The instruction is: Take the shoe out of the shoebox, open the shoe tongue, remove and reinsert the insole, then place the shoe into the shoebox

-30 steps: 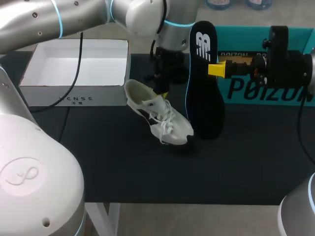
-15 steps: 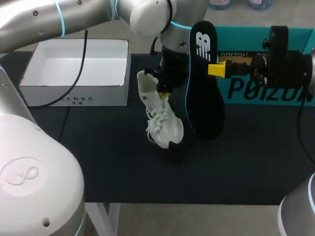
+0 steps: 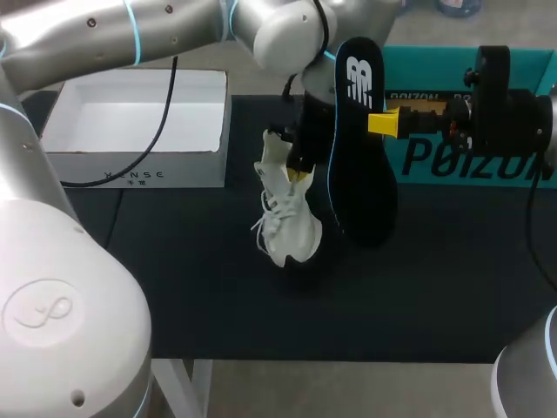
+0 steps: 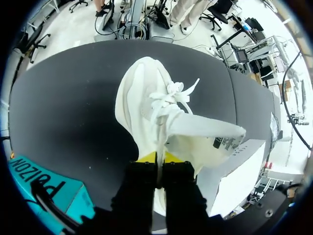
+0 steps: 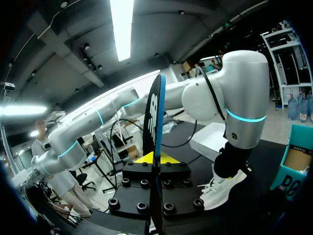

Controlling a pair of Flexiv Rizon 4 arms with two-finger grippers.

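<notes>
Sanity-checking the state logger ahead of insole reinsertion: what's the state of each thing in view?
white sneaker: out of the box, held toe-down over the table, laces tied.
black insole: out of the sneaker, held upright.
white shoebox: open, empty.
left gripper: shut on the white sneaker's rear.
right gripper: shut on the black insole.

A robotics lab: two silver-grey robot arms, the left arm [image 3: 157,26] and the right arm [image 3: 522,113], with blue-lit rings at the joints, are set at a black-covered bench [image 3: 174,287].
</notes>
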